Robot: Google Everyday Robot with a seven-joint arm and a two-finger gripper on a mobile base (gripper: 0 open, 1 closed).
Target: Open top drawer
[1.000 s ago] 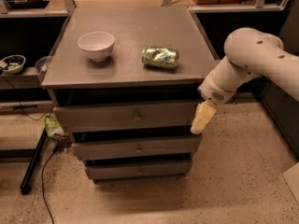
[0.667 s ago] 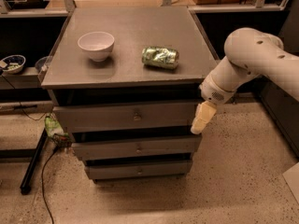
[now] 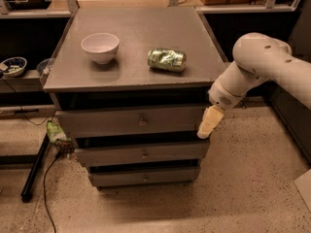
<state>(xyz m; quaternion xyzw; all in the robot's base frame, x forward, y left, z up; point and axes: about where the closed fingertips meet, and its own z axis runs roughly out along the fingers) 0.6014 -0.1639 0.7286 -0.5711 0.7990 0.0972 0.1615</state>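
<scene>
Grey top drawer (image 3: 131,121), interior hidden; cream gripper (image 3: 209,124) at its right end, grip state unclear.

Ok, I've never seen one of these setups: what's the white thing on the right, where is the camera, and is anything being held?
There is one camera view, looking down at the front of a grey cabinet; where the camera is mounted isn't shown. The white thing is a robot arm reaching in from the right. At its end is the gripper, the pale yellowish piece, beside the right end of the top drawer and away from the small knob at its centre. It seems to hold nothing. On the cabinet's top sit a white bowl and a crushed green can lying on its side. Two lower drawers sit beneath.
</scene>
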